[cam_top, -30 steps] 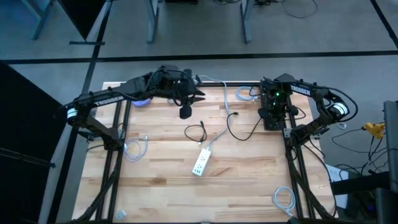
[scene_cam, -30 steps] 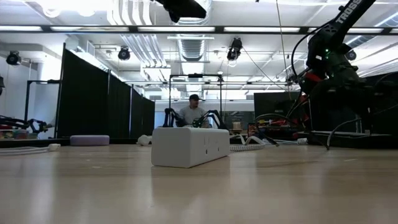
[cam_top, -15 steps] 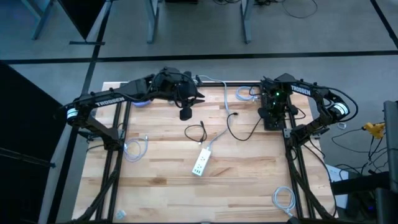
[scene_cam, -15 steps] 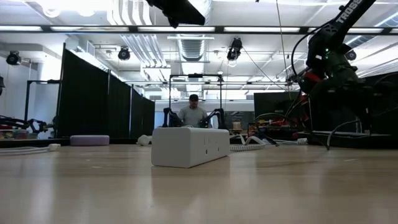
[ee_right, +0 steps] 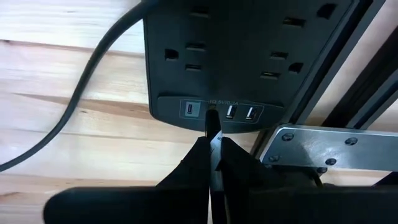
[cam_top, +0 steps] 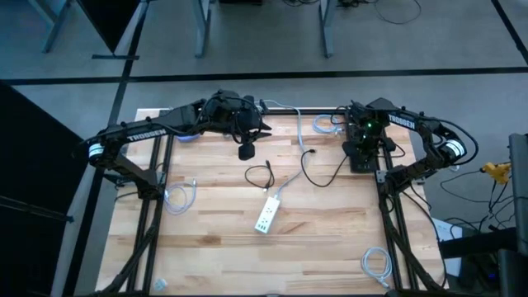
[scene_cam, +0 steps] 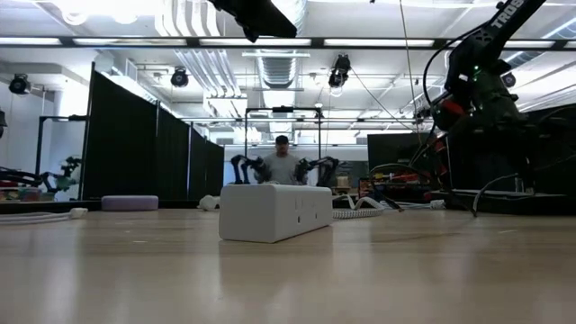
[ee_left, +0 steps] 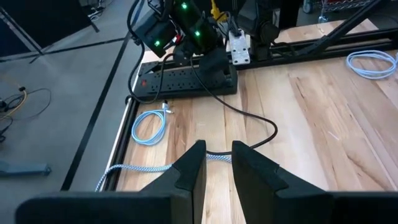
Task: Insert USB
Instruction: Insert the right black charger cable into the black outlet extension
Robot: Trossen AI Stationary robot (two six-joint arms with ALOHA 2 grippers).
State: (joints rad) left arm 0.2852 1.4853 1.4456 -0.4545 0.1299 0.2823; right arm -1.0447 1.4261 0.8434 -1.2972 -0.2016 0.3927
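A black power strip (cam_top: 361, 158) lies at the table's far right; its end (ee_right: 211, 111) carries three USB ports. My right gripper (ee_right: 212, 149) hangs over that end, pointing steeply down, shut on a thin USB plug (ee_right: 212, 123) whose tip is close above the strip, between two ports. My left gripper (ee_left: 216, 163) hovers high over the far middle of the table (cam_top: 214, 247), its fingers a little apart with nothing between them; a braided cable (ee_left: 140, 168) lies on the wood below. A white power strip (cam_top: 266, 216) rests flat mid-table. My right gripper pinches the USB plug between its two fingertips (ee_right: 200, 152), coming from above and pointing steeply down. Only the plug's free end (ee_right: 212, 119) sticks out past the fingertips, close above the black strip's USB panel. Whether it touches the panel I cannot tell.
Coiled pale cables lie at the left edge (cam_top: 177, 196), the near right corner (cam_top: 377, 266) and the far edge (cam_top: 326, 124). A black cable (cam_top: 261, 175) loops beside the white strip (scene_cam: 274, 211). A metal frame rail (ee_right: 311, 152) runs beside the black strip. A person (scene_cam: 282, 166) sits beyond the table.
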